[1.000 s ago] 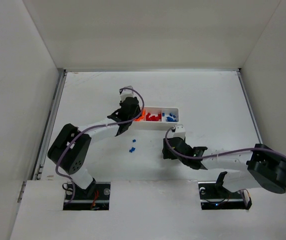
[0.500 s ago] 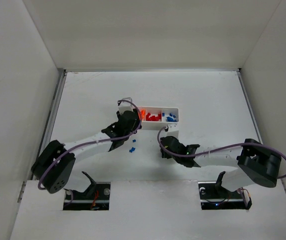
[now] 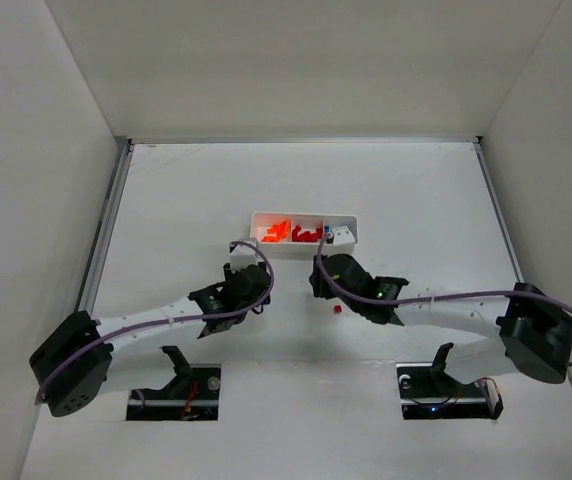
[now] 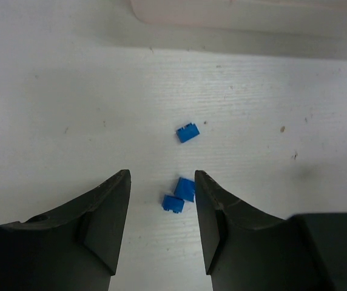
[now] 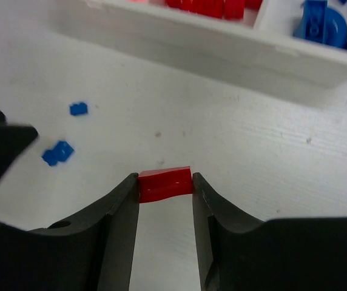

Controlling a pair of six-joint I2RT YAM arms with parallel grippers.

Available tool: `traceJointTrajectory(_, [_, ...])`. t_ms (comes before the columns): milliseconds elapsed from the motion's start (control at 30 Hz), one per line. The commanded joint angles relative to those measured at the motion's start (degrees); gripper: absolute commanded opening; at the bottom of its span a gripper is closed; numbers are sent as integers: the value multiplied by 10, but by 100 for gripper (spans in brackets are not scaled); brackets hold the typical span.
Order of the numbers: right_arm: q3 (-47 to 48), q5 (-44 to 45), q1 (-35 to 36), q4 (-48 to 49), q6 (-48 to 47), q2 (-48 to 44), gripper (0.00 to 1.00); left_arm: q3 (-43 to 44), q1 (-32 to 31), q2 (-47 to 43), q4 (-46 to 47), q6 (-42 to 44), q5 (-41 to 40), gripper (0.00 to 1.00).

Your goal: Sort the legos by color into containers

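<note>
The white tray (image 3: pixel 306 247) holds the containers: orange legos (image 3: pixel 274 232) on the left, red legos (image 5: pixel 210 7) in the middle, blue legos (image 5: pixel 325 24) on the right. My right gripper (image 5: pixel 165 182) is shut on a small red lego (image 5: pixel 165 184) above the table, short of the tray's front wall. In the top view another red lego (image 3: pixel 337 309) shows just below the right arm. My left gripper (image 4: pixel 161 176) is open and empty. Two blue legos (image 4: pixel 185 188) lie together just past its tips, near the right finger. A third blue lego (image 4: pixel 187 132) lies farther ahead.
The tray's near wall (image 4: pixel 222 12) crosses the top of the left wrist view. The two gripper heads are close together in front of the tray. The loose blue legos (image 5: pixel 58 151) lie to the left of the right gripper. White walls enclose the table.
My left gripper has pulled back from the tray to the loose blue legos and opened. My right gripper has moved in and closed from wide open onto the red lego.
</note>
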Motion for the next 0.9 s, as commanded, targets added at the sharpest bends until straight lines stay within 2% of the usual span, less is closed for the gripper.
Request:
traceJointTrajectory(0, [60,-12,-17,32,-37,4,31,-16,-19,-17,-25,-39,-11,43])
traceJointTrajectory(267, [106,-36,-44,29,-49,34,31,-43,-46,-55,-21,-61,-11,43])
traceJointTrajectory(567, [221,-42,-110,65,-82,176,32,-52,-60,-40,-14,-53,-7,40])
traceJointTrajectory(700, [243,-21,-119,67,-81,200,40,-50,-58,-23,-7,-51,2,38])
traceJointTrajectory(867, [259,-16,-120,63,-84,207,59,-39,-54,14,3,-35,3,37])
